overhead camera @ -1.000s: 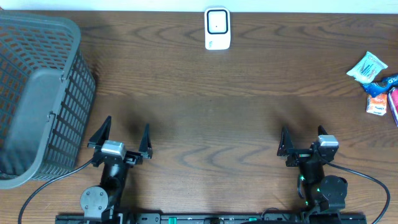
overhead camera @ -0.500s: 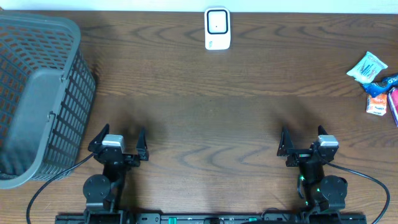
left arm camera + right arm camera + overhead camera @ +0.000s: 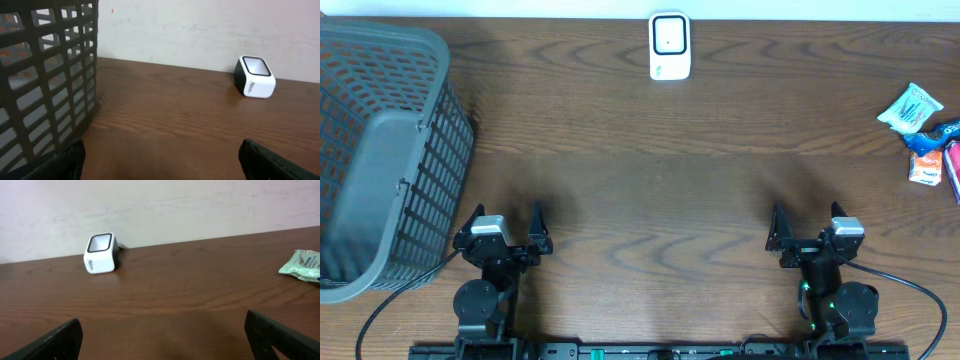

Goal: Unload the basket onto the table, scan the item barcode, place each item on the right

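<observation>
The white barcode scanner (image 3: 669, 45) with a dark window stands at the table's far middle edge; it also shows in the left wrist view (image 3: 255, 76) and the right wrist view (image 3: 101, 253). Small packaged items lie at the far right: a green-white packet (image 3: 911, 108) (image 3: 301, 264), a blue one (image 3: 942, 133) and an orange-white one (image 3: 925, 170). My left gripper (image 3: 506, 218) (image 3: 162, 165) is open and empty near the front left. My right gripper (image 3: 807, 215) (image 3: 165, 340) is open and empty near the front right, well short of the items.
A large grey plastic basket (image 3: 380, 150) (image 3: 45, 75) fills the left side, close beside the left gripper. A pale wall runs behind the table's far edge. The dark wooden table (image 3: 650, 190) lies bare between the grippers and the scanner.
The left gripper has drawn back toward the front edge and slightly left, staying open. The right arm has not moved.
</observation>
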You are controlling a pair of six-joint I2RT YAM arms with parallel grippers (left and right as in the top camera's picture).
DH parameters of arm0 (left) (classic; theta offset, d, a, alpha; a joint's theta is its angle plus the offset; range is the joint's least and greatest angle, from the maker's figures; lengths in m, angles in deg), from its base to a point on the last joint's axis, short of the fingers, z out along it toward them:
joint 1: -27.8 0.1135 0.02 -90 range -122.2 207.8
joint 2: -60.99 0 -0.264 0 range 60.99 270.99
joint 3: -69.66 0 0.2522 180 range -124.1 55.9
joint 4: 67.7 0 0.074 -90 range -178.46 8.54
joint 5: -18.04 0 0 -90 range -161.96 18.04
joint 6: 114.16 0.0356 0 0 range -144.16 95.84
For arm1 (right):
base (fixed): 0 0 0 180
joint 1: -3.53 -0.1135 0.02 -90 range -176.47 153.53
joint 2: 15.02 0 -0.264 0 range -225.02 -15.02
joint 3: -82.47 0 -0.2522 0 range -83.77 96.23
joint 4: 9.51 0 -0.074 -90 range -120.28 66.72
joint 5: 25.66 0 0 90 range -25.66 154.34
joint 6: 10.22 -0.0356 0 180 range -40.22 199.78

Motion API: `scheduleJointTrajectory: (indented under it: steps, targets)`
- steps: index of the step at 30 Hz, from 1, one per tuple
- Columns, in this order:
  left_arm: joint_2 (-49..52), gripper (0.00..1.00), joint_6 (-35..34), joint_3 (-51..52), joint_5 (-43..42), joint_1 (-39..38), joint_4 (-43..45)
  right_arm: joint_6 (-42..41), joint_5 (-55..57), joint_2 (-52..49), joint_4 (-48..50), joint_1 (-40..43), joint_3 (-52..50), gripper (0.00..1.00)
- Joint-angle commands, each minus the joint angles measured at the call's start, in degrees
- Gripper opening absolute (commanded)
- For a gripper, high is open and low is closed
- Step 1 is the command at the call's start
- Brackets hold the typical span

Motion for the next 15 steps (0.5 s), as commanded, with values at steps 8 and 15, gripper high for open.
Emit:
scheduleJointTrajectory:
  steps: [8, 15]
  targets:
    - [-0.5, 0.98, 4.8, 0.9, 0.2, -0.1, -2.4, 0.8, -0.1, 0.4, 0.0, 0.2, -0.2, 0.99]
    - [-0.5, 0.98, 6.2, 0.9, -0.1, -0.1, -2.4, 0.8, -0.1, 0.4, 0.0, 0.2, -0.2, 0.99]
